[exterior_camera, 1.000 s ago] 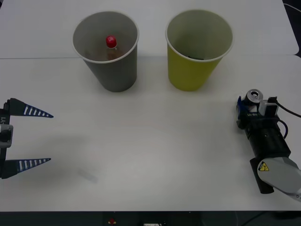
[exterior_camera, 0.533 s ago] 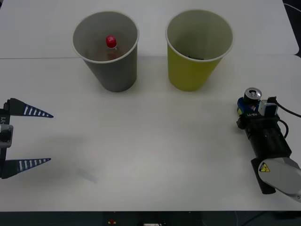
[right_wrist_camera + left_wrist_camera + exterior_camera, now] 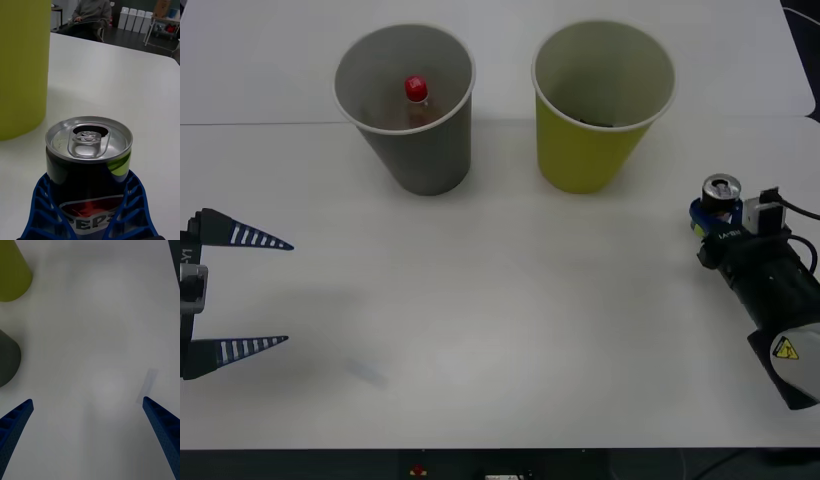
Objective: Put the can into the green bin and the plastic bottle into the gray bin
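- Blue ribbed fingers (image 3: 127,210) of the right tool (image 3: 713,214) were clamped on the can (image 3: 721,193), one on each side of its dark body, at the right side of the white surface (image 3: 510,300).
- From the right wrist, the can (image 3: 89,168) stood upright between the fingers, its silver top and pull tab facing up, a yellow-green patch just below its rim and a red and white logo lower down.
- The can was near the green bin (image 3: 600,105), to the right of it and closer to the robot, not touching it; the bin's yellow-green wall (image 3: 22,67) rose just beside the can in the wrist picture.
- The gray bin (image 3: 410,110) stood upright to the left of the green bin, the two apart, both toward the far side of the surface.
- The plastic bottle (image 3: 417,98) was inside the gray bin, its red cap showing near the far wall.
- The left tool (image 3: 250,290) hung at the left edge of the surface with its fingers spread wide and nothing between them, well apart from both bins.
- From the left wrist, the two blue fingers (image 3: 15,423) sat at the corners over bare surface (image 3: 105,352), with the green bin (image 3: 11,273) and the gray bin (image 3: 7,360) at one edge.
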